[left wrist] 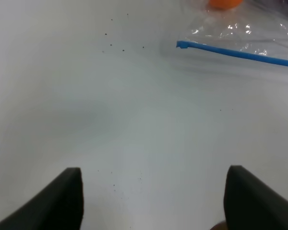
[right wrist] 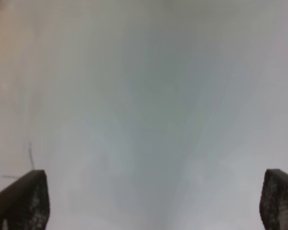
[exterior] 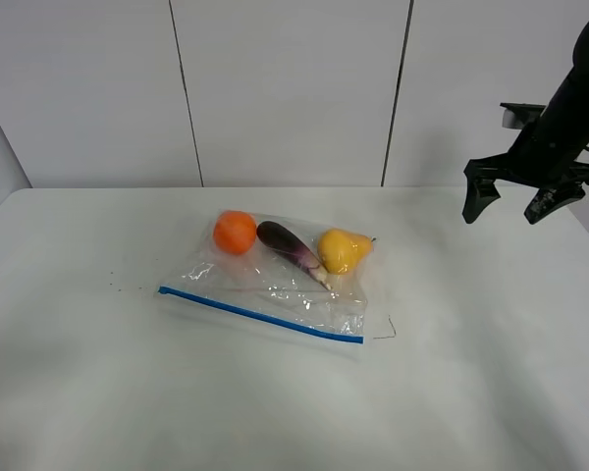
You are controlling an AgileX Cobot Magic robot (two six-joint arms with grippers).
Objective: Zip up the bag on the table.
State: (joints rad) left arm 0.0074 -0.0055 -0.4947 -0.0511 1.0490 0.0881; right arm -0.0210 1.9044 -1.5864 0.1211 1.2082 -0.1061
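— Where is the bag lying?

— Mid-frame in the high view, flat on the white counter, its blue zipper strip running from centre-left down toward lower right.

— Which arm is sitting nearer?

— Hard to say. The right gripper is hovering at upper right, jaws spread, well apart from it. The left gripper isn't showing up there, but its own camera is catching the strip's end ahead of its parted jaws.

— And the stuff?

— Crinkly clear film, glinting; inside, a round orange, a glossy eggplant, a yellow fruit.

the clear bag lies flat mid-table, blue zipper strip seemingly unzipped.
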